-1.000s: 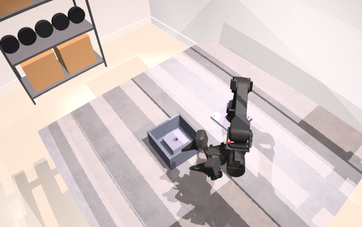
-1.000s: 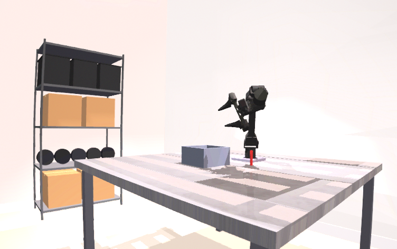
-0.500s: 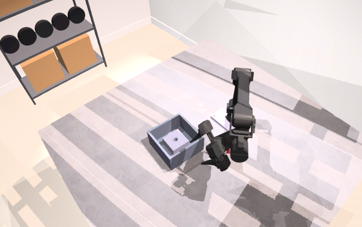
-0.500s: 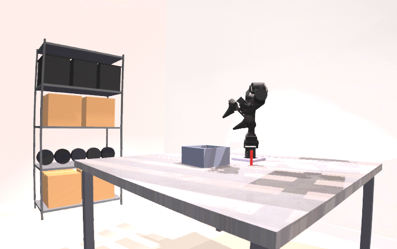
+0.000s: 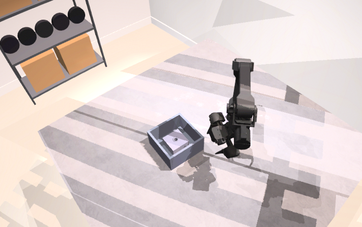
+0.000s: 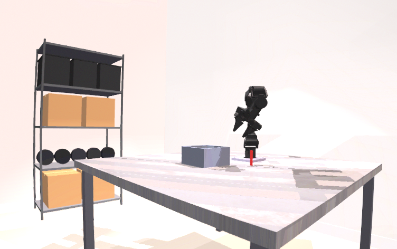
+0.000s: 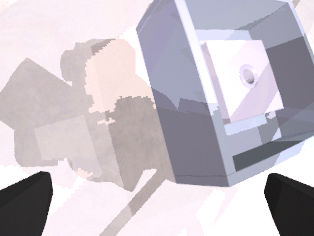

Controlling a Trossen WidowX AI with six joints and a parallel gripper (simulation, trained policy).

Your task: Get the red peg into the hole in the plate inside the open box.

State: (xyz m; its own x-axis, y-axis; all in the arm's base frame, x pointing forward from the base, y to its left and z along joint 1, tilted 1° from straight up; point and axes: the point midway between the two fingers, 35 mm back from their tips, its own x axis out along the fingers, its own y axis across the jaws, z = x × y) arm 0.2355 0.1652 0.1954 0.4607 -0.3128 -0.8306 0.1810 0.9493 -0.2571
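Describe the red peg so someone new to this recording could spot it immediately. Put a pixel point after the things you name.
In the exterior view, find the long table (image 6: pixel 175 193) and the black arm at its far side. Just in front of the arm's base, to the image right of the open grey-blue box (image 6: pixel 192 156), a thin peg (image 6: pixel 251 158) stands upright on the tabletop. It is the only bright red thing there, far slimmer than the box.
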